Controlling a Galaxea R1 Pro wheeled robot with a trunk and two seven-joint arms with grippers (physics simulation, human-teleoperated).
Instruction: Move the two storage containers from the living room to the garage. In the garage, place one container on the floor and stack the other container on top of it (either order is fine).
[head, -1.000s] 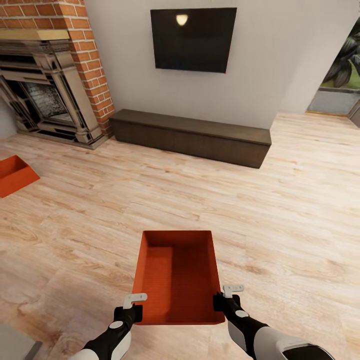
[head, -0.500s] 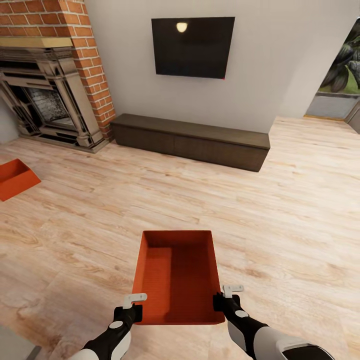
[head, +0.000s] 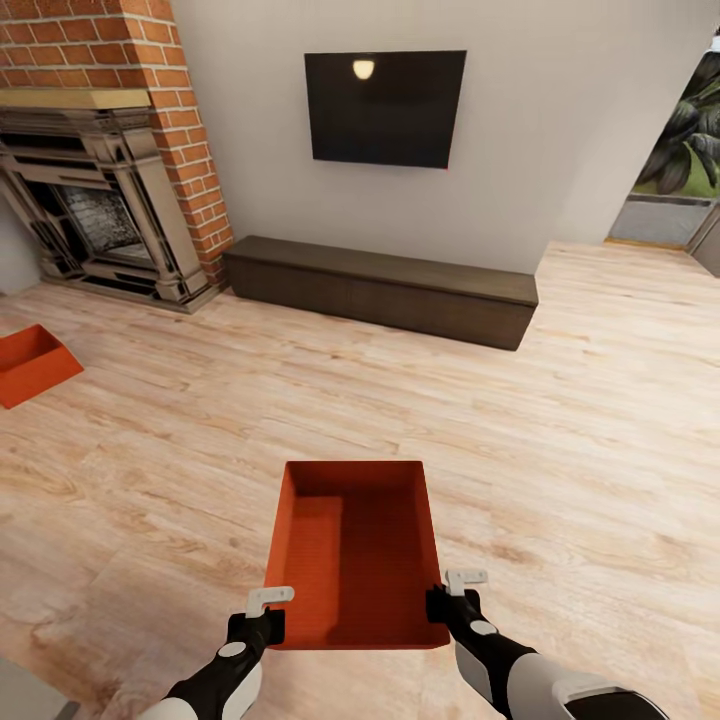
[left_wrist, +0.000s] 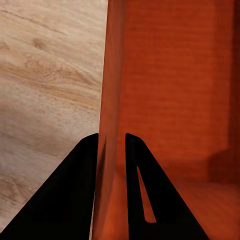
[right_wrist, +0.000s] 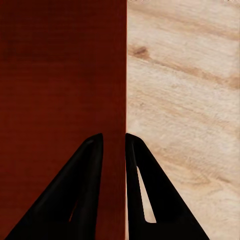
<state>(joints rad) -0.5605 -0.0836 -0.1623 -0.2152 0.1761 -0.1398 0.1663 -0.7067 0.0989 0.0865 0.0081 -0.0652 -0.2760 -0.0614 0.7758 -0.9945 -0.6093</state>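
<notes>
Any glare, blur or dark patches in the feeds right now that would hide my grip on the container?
Head view: sharp and evenly lit; the only glare is a lamp reflection on the TV. Left wrist view: the container wall between the left gripper is slightly smeared. Right wrist view: the box interior is deep in shadow, yet the right gripper visibly straddles the wall.

One red-orange open-top box (head: 355, 555) sits level between the two pincers, its long side running away from them: the left pincer (head: 268, 603) pinches its left wall, the right pincer (head: 462, 583) its right wall, each near the closest corner. It is empty. A second, alike box (head: 32, 364) lies on the wood-plank floor (head: 560, 420), well apart, far ahead-left of the left pincer.
</notes>
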